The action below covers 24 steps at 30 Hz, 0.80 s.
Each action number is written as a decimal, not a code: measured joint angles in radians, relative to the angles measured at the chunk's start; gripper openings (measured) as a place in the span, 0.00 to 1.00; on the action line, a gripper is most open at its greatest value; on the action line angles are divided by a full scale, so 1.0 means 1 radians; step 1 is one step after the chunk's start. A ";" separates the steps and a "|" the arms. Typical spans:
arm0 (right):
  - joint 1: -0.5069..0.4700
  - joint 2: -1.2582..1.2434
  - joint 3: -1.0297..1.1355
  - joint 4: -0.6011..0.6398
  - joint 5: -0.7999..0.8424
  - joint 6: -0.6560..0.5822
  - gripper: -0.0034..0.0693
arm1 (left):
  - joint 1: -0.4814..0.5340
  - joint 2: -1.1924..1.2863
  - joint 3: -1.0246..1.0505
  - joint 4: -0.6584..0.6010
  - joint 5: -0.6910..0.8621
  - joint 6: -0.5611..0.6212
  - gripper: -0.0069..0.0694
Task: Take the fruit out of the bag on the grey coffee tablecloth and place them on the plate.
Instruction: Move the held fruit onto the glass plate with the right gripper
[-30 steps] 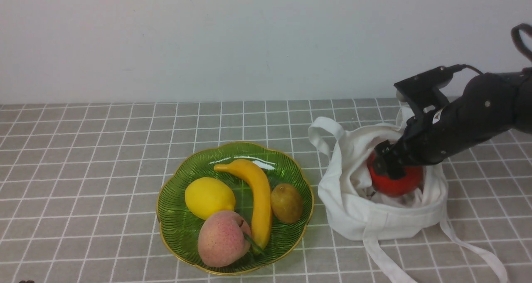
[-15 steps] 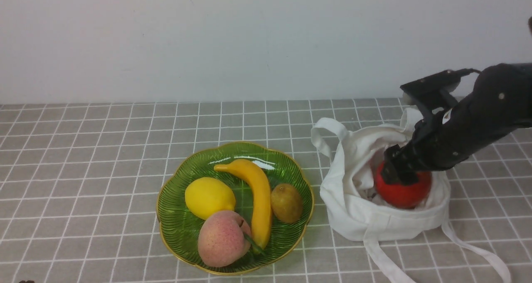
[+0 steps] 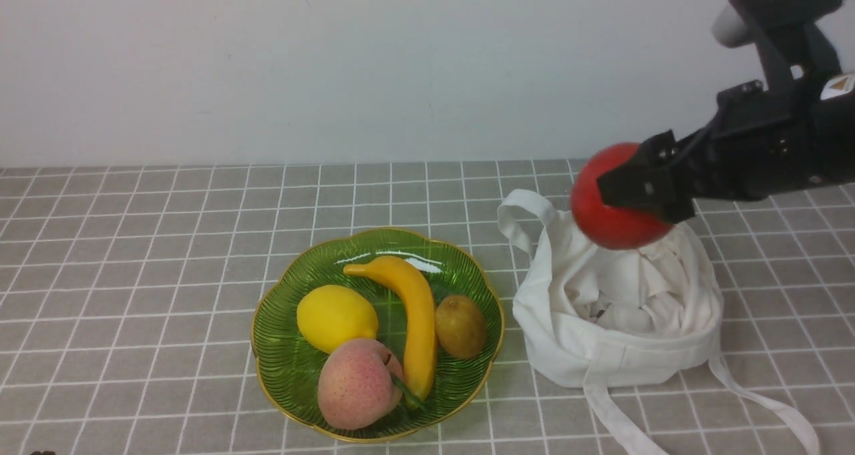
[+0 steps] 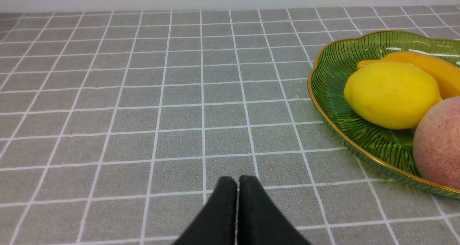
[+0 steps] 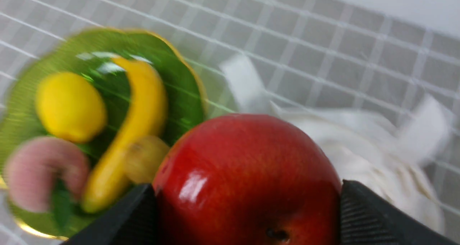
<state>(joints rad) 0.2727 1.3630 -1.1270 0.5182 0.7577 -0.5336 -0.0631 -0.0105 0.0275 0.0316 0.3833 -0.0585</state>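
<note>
The apple (image 3: 618, 231) has come up out of the bag since the earlier frame, where it sits down inside the cloth; your right pincer (image 3: 644, 184) rises with it. You now have it in the air above the bag, and the right pincer is clamped on it, one finger pressing each side. Below it, the white bag (image 3: 621, 368) slumps with its mouth open and shows you only folds of cloth, though something small and dark in there is too hidden to name. Beside the bag, the green plate (image 3: 267, 388) already carries a lemon (image 3: 337, 318), a banana (image 3: 417, 328), a brown fruit (image 3: 461, 327) and a peach (image 3: 359, 385), so most of the job looks done. What you have left, as far as you can see, is to bring the apple across and set it down, probably in whatever gap remains, without knocking the others. Your left pincer (image 4: 237, 182) is together, gripping nothing, over the grey tablecloth (image 3: 133, 294). You cannot be sure that the bag holds no more fruit.
</note>
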 joint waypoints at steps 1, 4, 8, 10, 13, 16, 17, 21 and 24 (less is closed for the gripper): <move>0.038 0.015 -0.002 0.093 -0.014 -0.061 0.85 | 0.000 0.000 0.000 0.000 0.000 0.000 0.08; 0.109 0.074 -0.027 0.165 -0.023 -0.129 0.85 | 0.000 0.000 0.000 0.000 0.000 0.000 0.08; 0.210 0.212 -0.113 0.192 -0.029 -0.164 0.85 | 0.000 0.000 0.000 0.000 0.000 0.000 0.08; 0.249 0.291 -0.160 0.194 -0.036 -0.166 0.85 | 0.000 0.000 0.000 0.000 0.000 0.000 0.08; 0.289 0.397 -0.220 0.193 -0.061 -0.166 0.85 | 0.000 0.000 0.000 0.000 0.000 0.000 0.08; 0.312 0.500 -0.275 0.168 -0.099 -0.159 0.85 | 0.000 0.000 0.000 0.000 0.000 0.000 0.08; 0.312 0.500 -0.275 0.168 -0.099 -0.159 0.85 | 0.000 0.000 0.000 0.000 0.000 0.000 0.08; 0.313 0.580 -0.312 0.159 -0.119 -0.128 0.85 | 0.000 0.000 0.000 0.000 0.000 0.000 0.08; 0.313 0.600 -0.314 0.155 -0.120 -0.122 0.86 | 0.000 0.000 0.000 0.000 0.000 0.000 0.08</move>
<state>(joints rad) 0.5856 1.9634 -1.4407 0.6737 0.6374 -0.6559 -0.0631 -0.0105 0.0275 0.0316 0.3833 -0.0585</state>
